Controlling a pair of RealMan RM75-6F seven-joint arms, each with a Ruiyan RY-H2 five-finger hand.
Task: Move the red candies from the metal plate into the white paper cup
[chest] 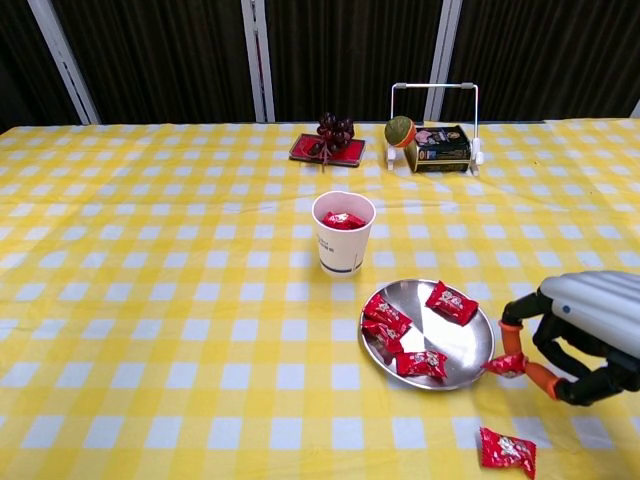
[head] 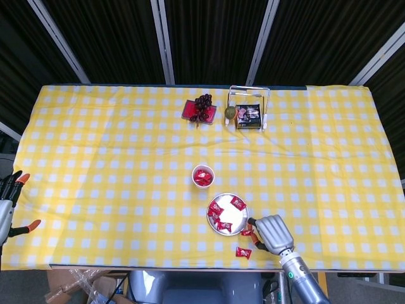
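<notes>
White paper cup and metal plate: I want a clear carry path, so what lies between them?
Nothing: the chest view shows only bare checked cloth between the white paper cup and the metal plate.
</notes>
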